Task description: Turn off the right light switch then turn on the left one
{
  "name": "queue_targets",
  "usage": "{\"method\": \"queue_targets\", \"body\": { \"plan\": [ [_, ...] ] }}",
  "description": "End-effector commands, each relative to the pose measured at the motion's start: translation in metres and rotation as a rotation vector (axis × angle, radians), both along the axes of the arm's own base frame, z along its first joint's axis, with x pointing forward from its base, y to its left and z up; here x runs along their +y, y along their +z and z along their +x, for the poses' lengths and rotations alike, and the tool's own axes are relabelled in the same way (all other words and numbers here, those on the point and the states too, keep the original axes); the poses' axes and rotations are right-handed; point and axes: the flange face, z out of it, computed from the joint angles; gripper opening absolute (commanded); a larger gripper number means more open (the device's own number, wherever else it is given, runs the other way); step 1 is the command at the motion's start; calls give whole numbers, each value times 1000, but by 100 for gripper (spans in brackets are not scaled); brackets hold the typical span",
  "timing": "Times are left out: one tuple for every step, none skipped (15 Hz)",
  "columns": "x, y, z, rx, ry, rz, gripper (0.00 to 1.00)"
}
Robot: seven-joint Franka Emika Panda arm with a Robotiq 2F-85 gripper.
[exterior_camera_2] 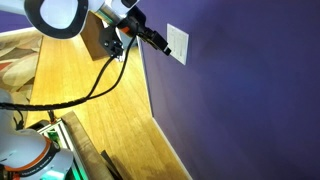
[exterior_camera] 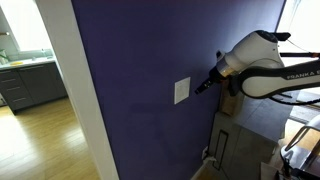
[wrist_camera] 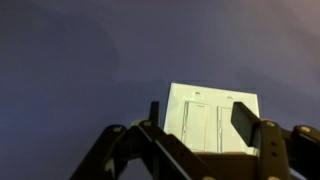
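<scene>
Gripper at the switch plate, fingers spread, nothing in them.

The arm (exterior_camera: 258, 62) reaches down toward the purple wall (exterior_camera: 140, 60), gripper (exterior_camera: 205, 85) just off the right edge of the wall plate (exterior_camera: 181, 91); contact, can't tell. In the wrist view one of the fingers (wrist_camera: 243, 120) overlaps the right light switch (wrist_camera: 224, 130), the left one (wrist_camera: 200, 128) alongside. "FRANKA" lettering (exterior_camera: 298, 72) shows on the arm.

Exterior views oblique, share wall plate (exterior_camera: 181, 91); wrist close.
</scene>
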Motion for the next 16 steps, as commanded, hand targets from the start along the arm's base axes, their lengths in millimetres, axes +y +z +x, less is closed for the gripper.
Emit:
{"method": "queue_targets", "body": {
  "plan": [
    [0,-16,11,-22,-4,6,45],
    [0,-20,14,-25,-2,5,37],
    [0,-22,17,-29,-1,4,30],
    [-1,-25,19,-34,4,0,23],
    [-2,-28,21,-36,5,-2,15],
    [-2,-30,24,-41,8,-3,8],
    [-3,-32,26,-48,11,-3,0],
    [-3,-33,28,-52,13,-4,0],
    [-3,-35,29,-58,16,-6,0],
    [-3,-37,32,-62,19,-6,0],
    [-4,-38,33,-67,20,-7,0],
    [-4,-39,35,-72,22,-6,0],
    [-5,-40,37,-76,23,-8,0],
    [-5,-41,39,-78,25,-8,0],
    [-5,-42,41,-79,27,-9,0],
    [-6,-43,42,-81,27,-9,0]
  ]
}}
